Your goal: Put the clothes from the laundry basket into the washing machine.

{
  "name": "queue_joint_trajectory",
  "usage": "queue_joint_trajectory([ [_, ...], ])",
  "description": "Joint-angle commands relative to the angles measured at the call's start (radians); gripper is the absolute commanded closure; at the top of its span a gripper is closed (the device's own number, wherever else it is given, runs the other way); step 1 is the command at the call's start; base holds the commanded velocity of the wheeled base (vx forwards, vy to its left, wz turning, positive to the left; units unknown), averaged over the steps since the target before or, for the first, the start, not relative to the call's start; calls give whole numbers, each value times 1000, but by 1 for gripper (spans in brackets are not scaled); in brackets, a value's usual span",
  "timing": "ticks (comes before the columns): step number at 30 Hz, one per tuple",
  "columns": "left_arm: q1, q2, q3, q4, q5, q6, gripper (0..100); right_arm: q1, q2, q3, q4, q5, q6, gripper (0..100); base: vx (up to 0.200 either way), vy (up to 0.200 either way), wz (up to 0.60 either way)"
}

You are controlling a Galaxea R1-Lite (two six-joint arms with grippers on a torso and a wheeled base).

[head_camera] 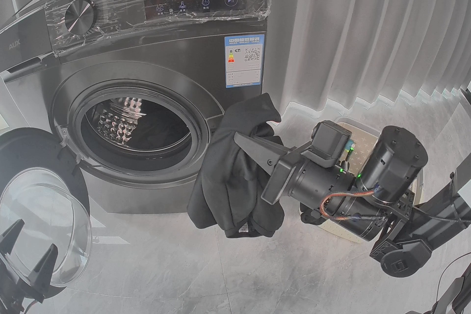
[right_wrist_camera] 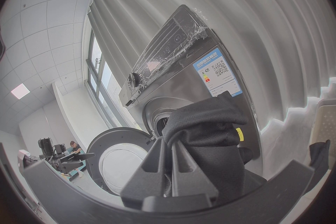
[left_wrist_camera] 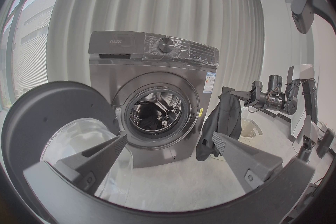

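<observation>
Left end effector (head_camera: 35, 236) sits low on my left, fingers spread, nothing in it, just beside the open door (head_camera: 44, 202). Right end effector (head_camera: 241, 138) is pinched together on the black garment (head_camera: 230, 187), which hangs from it in a long vertical drape in front of the machine's right front corner. Laundry basket (head_camera: 365, 132) is on the floor under that arm. Washing machine (head_camera: 162, 55): its opening lies left of the garment and slightly beyond, unobstructed. My read: the right arm carries it left and in. The hanging tail may snag the rim.
</observation>
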Motion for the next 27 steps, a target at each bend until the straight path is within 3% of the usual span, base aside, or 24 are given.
queue_joint_trajectory([
  [1,-24,276,-19,-143,-45,22,0,2,72,-76,-1,1,2,100,0,0,0],
  [4,-87,339,-42,-169,-118,22,0,-6,97,-122,0,1,5,100,0,0,0],
  [7,-136,382,-62,-167,-130,16,0,-7,114,-153,0,0,21,100,0,0,0],
  [10,-185,433,-80,-169,-130,11,0,-9,129,-174,0,0,25,100,0,0,0],
  [25,-303,690,-162,-201,-127,10,0,-9,180,-242,-4,-3,27,100,0,0,0],
  [27,-348,740,-175,-203,-128,2,0,-9,184,-243,-9,-3,27,100,0,0,0],
])
